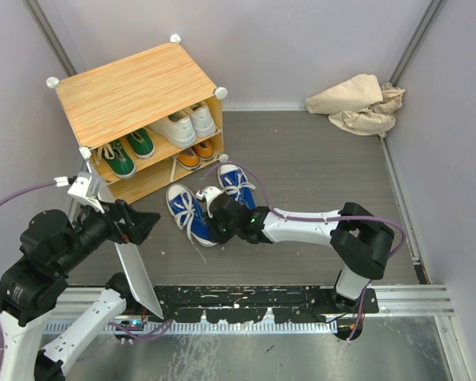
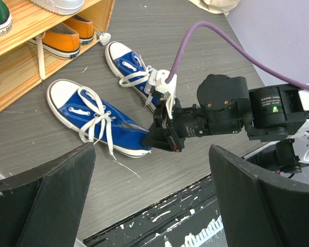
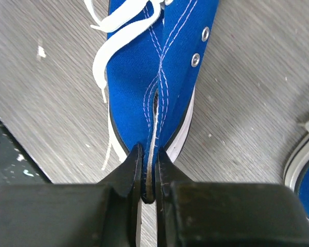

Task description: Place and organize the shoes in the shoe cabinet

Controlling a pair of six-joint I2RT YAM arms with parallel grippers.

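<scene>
The blue shoe [image 1: 189, 213] [image 2: 92, 116] [image 3: 154, 67] lies on the grey floor in front of the shoe cabinet [image 1: 135, 87]. My right gripper [image 1: 222, 226] [image 2: 162, 139] [image 3: 149, 175] is shut on its heel, pinching the canvas flat between the fingers. The second blue shoe [image 1: 236, 184] [image 2: 129, 69] lies just beyond, by the cabinet's corner. Green shoes [image 1: 127, 152] and white shoes [image 1: 182, 123] stand on the upper shelf, orange shoes [image 1: 197, 152] [image 2: 67, 36] on the lower. My left gripper [image 1: 139, 222] [image 2: 152, 154] hovers open and empty to the left.
The cabinet's pale door [image 1: 135, 270] hangs open toward the near edge, right beside my left arm. A crumpled beige cloth [image 1: 357, 103] lies in the far right corner. Walls close in the floor on three sides.
</scene>
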